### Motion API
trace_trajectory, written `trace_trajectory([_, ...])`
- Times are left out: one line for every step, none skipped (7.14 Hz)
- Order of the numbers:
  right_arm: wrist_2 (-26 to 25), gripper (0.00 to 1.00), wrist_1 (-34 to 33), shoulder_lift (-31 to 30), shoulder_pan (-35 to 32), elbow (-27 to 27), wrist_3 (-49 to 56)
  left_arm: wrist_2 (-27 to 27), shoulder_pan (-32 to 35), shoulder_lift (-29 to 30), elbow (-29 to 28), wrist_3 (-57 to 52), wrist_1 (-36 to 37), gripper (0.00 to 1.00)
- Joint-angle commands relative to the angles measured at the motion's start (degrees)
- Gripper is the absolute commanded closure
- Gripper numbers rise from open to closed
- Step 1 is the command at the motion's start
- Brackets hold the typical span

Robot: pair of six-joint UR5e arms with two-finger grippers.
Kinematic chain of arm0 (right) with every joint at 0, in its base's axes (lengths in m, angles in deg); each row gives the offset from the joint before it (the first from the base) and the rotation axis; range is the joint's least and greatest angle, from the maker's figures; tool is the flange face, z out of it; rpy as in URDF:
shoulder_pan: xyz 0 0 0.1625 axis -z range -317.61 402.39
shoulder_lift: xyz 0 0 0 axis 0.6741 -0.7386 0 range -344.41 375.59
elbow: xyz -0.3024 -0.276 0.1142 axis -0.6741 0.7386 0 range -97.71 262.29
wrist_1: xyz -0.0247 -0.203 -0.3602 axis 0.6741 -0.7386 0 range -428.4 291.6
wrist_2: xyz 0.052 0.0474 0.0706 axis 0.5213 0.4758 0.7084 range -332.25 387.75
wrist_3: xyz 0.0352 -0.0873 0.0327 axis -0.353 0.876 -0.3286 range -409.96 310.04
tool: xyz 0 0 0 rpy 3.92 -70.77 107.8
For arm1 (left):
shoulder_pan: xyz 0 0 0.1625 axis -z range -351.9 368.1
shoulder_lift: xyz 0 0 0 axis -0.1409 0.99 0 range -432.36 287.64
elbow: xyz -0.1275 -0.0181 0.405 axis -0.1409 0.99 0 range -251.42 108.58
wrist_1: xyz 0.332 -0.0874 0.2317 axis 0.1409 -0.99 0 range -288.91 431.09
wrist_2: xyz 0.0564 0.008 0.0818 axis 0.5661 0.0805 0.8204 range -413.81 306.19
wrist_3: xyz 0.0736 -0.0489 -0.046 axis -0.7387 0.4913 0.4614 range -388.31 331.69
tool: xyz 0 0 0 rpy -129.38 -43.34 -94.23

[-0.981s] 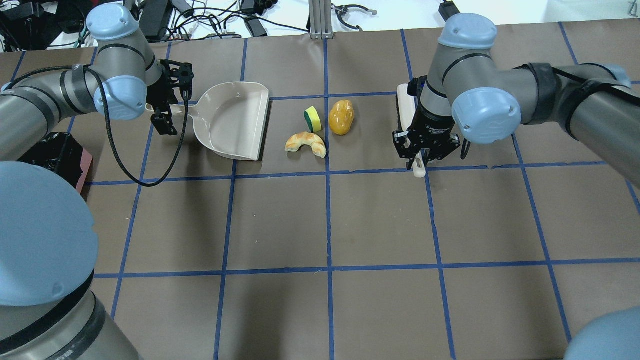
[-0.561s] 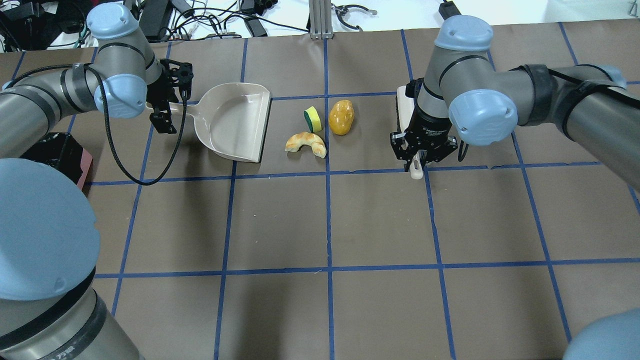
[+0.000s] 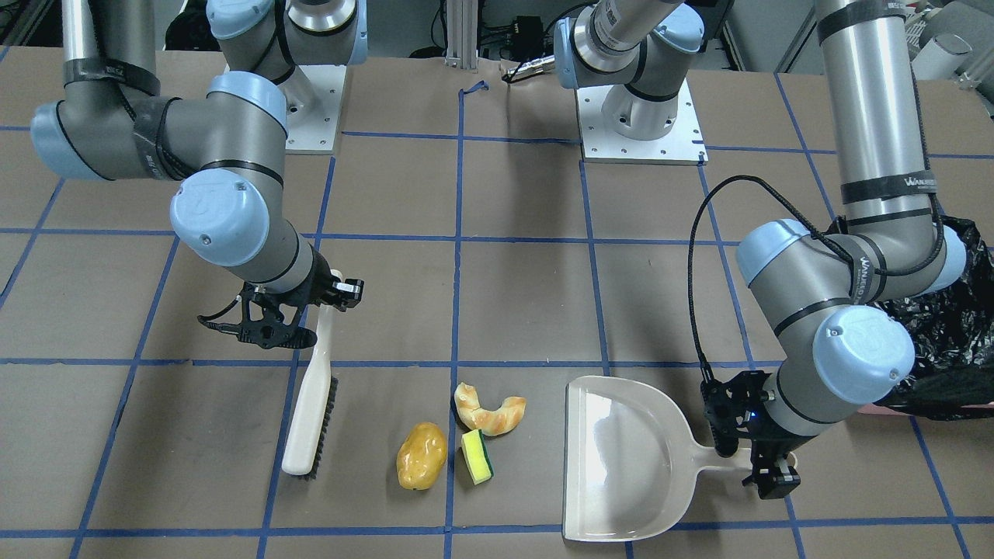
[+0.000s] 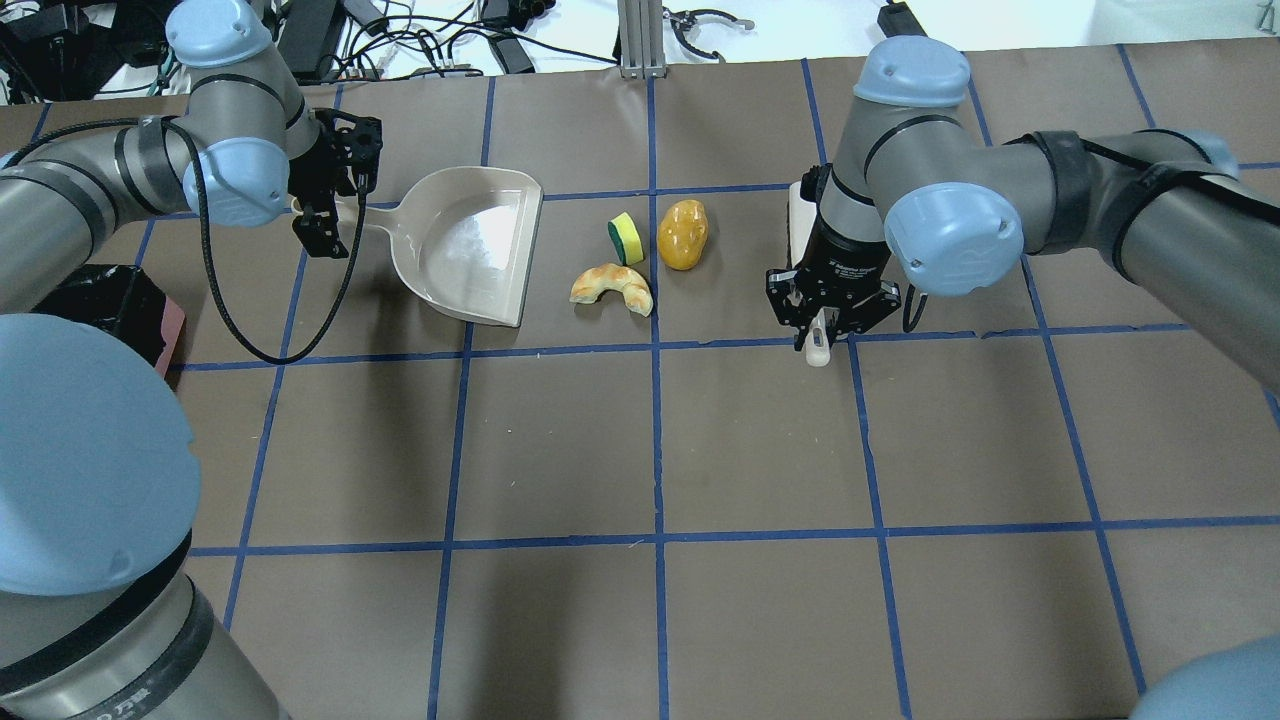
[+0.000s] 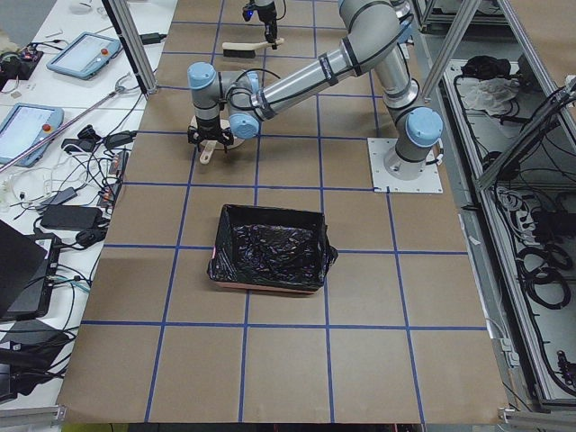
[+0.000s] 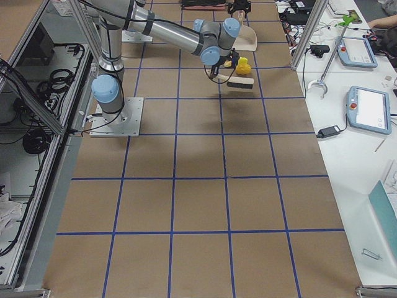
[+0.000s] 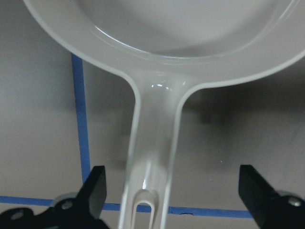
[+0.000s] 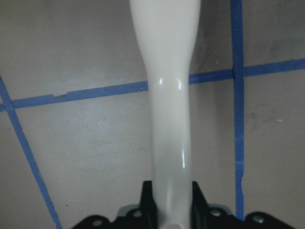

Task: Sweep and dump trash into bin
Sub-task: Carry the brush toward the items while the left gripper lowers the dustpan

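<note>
Potato (image 3: 422, 456), bread (image 3: 489, 411), sponge (image 3: 477, 456) lie between brush (image 3: 311, 419) and dustpan (image 3: 621, 466)
Front view: all on the desk (image 3: 512, 295). Left side: bin (image 5: 270, 252) stands apart. Wrist views: right hand (image 8: 171, 205) clamps the brush handle; left hand (image 7: 174, 191) gapes around the dustpan handle.

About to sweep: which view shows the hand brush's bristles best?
Exterior front-facing: the hand brush shows almost whole, black bristles included. Overhead hides most of it; right wrist shows only its handle; side views show it small.

Dustpan (image 3: 621, 466) glossy plastic — potato (image 3: 422, 456) shiny (bin (image 5: 265, 274) liner crinkled).
</note>
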Motion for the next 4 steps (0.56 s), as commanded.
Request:
trace_trajectory([0.15,1.0,0.14,0.04,-0.91,0.0,-1.41,-0.23,-0.1,0.29,-0.05,-0.67,0.47,0.13])
trace_trajectory([0.41,1.0,0.31,0.04,-1.18,0.0,-1.76,-0.32,-0.1,0.29,-0.13,-0.67,0.65,0.15])
trace_trajectory([1.28,1.0,0.4,0.04,-2.22,0.0,-4.55,-0.32,-0.1,0.38,-0.13,-0.58,0.65,0.22])
trace_trajectory([1.29,1.0,0.49,0.12,-3.19,0.0,-5.1,-0.32,-0.1,0.38,-0.13,-0.58,0.82,0.28])
